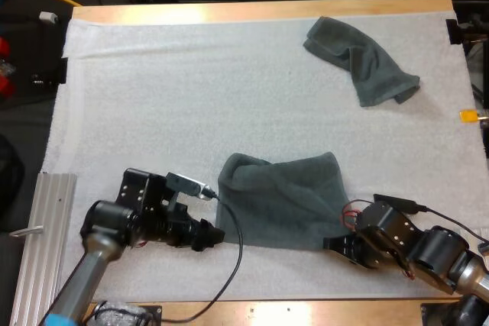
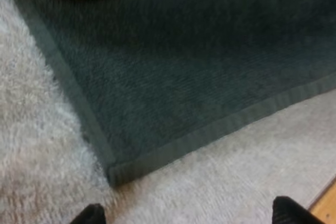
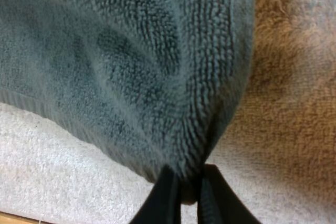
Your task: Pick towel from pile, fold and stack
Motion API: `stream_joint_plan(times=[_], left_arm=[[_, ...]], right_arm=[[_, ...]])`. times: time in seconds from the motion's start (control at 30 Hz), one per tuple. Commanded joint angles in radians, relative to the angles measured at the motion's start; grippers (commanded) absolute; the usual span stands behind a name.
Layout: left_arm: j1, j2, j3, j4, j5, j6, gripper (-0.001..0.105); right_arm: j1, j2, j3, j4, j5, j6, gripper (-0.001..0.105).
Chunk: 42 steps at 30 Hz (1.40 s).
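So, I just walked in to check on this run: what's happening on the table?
The right gripper is pinching the near right corner of a spread towel on the white mat. The left gripper sits open at its near left corner, not touching it. A crumpled towel lies at the mat's far right.

Grey-green towel (image 1: 283, 200) spread flat, near side; second towel (image 1: 357, 57) (crumpled) far right.

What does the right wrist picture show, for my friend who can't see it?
The right claw is shut on a bunched edge of a dark grey-green towel, pinching it from both sides. The towel rests on the fuzzy white mat.
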Motion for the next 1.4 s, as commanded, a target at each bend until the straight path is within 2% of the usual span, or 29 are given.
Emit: stream_joint_plan(times=[0.0, 0.17, 0.63, 0.77, 0.93, 1.07, 1.2, 1.3, 1.37], left_arm=[[-0.006, 0.018, 0.0, -0.023, -0.001, -0.008, 0.062], [-0.006, 0.127, 0.0, -0.082, 0.003, -0.008, 0.062], [-0.006, 0.309, 0.0, -0.166, 0.011, -0.008, 0.062], [-0.006, 0.354, 0.0, -0.174, 0.052, -0.008, 0.062], [-0.006, 0.406, 0.0, -0.177, 0.061, -0.008, 0.062], [-0.006, 0.433, 0.0, -0.177, 0.156, -0.008, 0.061], [-0.006, 0.436, 0.0, -0.177, 0.174, -0.008, 0.061], [-0.006, 0.436, 0.0, -0.177, 0.175, -0.008, 0.057], [-0.006, 0.436, 0.0, -0.177, 0.173, -0.008, 0.048]], right_arm=[[0.001, -0.005, -0.004, 0.009, 0.013, -0.008, 0.0], [0.001, -0.005, -0.004, 0.009, 0.013, -0.005, 0.0], [0.001, -0.005, -0.004, 0.009, 0.013, -0.005, 0.0], [0.001, -0.005, -0.004, 0.009, 0.013, -0.005, 0.0], [0.001, -0.005, -0.004, 0.009, 0.013, -0.005, 0.0], [0.001, -0.005, -0.004, 0.009, 0.013, -0.005, 0.0], [0.001, -0.005, -0.004, 0.009, 0.013, -0.005, 0.0], [0.001, -0.005, -0.004, 0.009, 0.013, -0.005, 0.0], [0.001, -0.005, -0.004, 0.009, 0.013, -0.005, 0.0]])
